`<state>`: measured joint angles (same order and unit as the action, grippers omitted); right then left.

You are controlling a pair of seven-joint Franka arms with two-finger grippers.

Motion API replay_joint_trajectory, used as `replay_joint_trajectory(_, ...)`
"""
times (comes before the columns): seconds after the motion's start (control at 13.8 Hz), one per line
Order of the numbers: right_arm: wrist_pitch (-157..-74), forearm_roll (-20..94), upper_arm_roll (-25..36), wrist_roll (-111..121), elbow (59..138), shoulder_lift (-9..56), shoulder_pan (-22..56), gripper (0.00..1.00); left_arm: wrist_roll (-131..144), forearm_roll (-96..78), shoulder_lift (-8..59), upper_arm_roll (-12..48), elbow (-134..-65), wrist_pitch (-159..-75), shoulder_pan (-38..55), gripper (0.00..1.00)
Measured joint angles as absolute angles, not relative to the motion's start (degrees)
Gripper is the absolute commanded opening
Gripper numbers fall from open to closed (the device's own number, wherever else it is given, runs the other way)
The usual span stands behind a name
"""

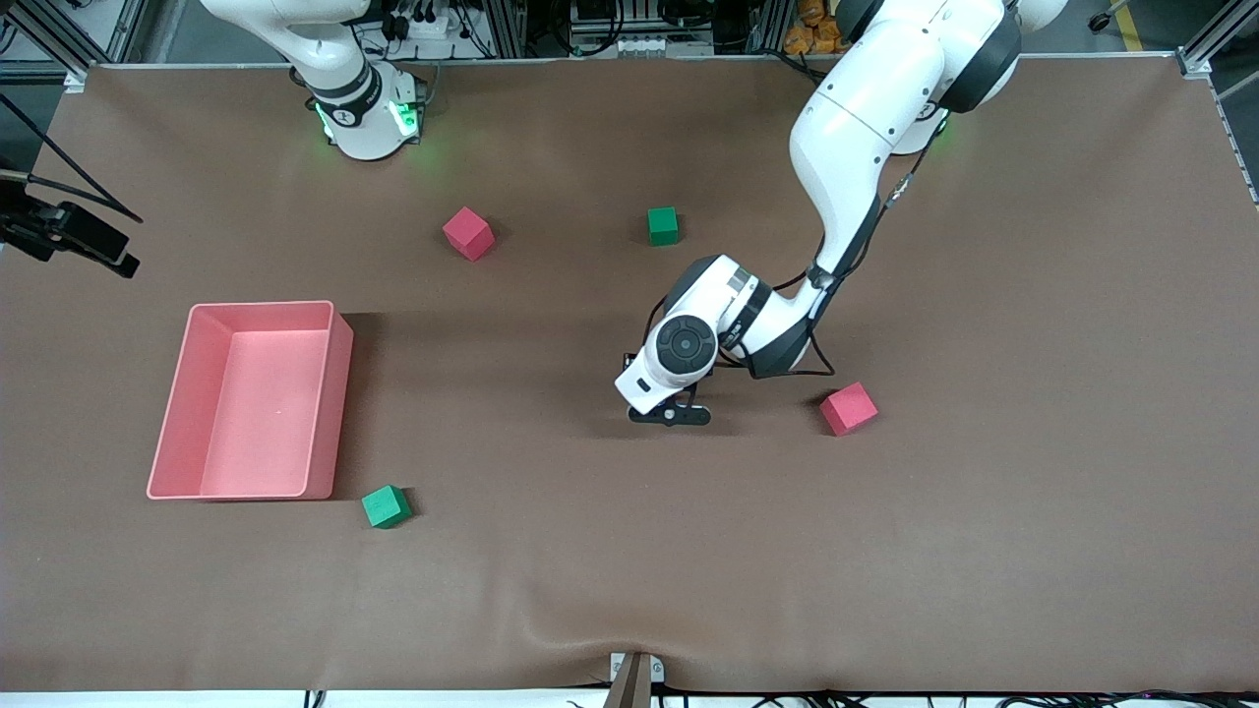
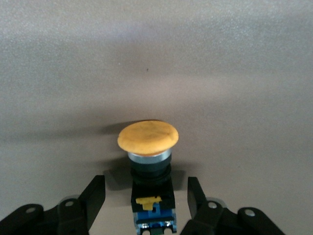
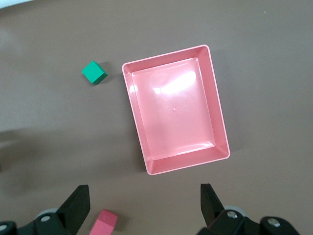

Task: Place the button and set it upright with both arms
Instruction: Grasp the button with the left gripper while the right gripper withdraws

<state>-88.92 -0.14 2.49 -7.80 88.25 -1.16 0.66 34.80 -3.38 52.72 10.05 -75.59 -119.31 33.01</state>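
Low over the middle of the table, my left gripper (image 2: pixel 146 200) has its two fingers (image 2: pixel 94 196) spread apart with the button (image 2: pixel 147 147) between them, and neither finger touches it. From my left wrist, the button lies in the gap with its round orange cap pointing away from my palm and its black and blue body toward it; whether it rests on the brown table (image 1: pixel 629 551) or stands just off it I cannot tell. In the front view the button is hidden under my left arm (image 1: pixel 846 147), which reaches down from its base, and my left gripper (image 1: pixel 671 413) shows only as a dark shape at the tabletop.

A pink cube (image 1: pixel 848 408) sits on the table near that gripper, toward the left arm's end. A green cube (image 1: pixel 663 225) and another pink cube (image 1: pixel 468 233) lie farther from the front camera. Toward the right arm's end lies a pink tray (image 1: pixel 197 393), with a second green cube (image 1: pixel 386 506) just beside its nearer corner.

My right gripper (image 3: pixel 145 205) waits high over the tray (image 3: pixel 222 137), fingers wide apart and holding nothing; it shows at the left edge of the front view, as does the right arm (image 1: pixel 334 59) near its base farther back.
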Motion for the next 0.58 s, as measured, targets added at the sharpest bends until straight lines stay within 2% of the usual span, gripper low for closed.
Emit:
replay_joint_trajectory(0.29,-88.75,-0.14,3.11,-2.86,88.25,-1.16,0.65,1.0,34.81,-3.48,52.72,10.05,-75.52,-119.18,32.98,0.66)
replay_joint_trajectory(0.44,-88.73,-0.14,3.11,-2.84,88.25,-1.16,0.65,1.0,34.81,-3.49,52.72,10.04,-75.44,-119.17,32.97,0.6)
replay_joint_trajectory(0.58,-88.71,-0.14,3.11,-2.84,88.25,-1.16,0.65,1.0,34.81,-3.5,52.72,10.04,-75.31,-119.17,32.94,0.6)
